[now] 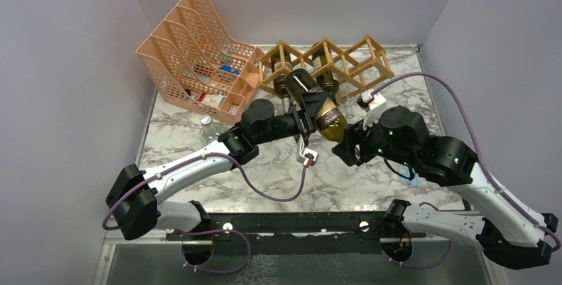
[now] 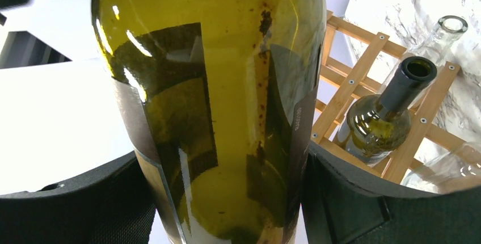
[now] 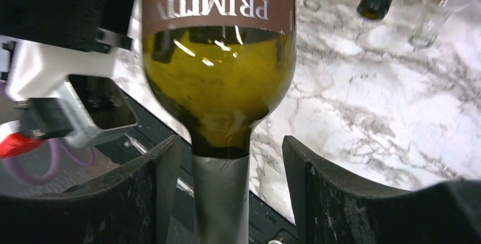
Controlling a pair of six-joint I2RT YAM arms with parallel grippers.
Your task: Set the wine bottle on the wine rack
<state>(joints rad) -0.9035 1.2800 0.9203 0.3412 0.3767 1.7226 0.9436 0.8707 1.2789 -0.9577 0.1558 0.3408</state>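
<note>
Two pincers share the wine bottle (image 1: 319, 105), lifted just in front of the wine rack (image 1: 361, 56). The left pincer (image 1: 305, 115) squeezes its body to carry it. The right pincer (image 1: 342, 140) sits loose around its neck, maybe to steer.

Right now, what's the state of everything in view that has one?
wine bottle: held off the table, neck toward the right arm, not in the rack yet.
left hand: shut on the wine bottle's body.
right hand: open, fingers either side of the neck, gaps showing.
wine rack: on the table, some cells filled.
dark bottle: lying in a rack cell, uncorked.
</note>
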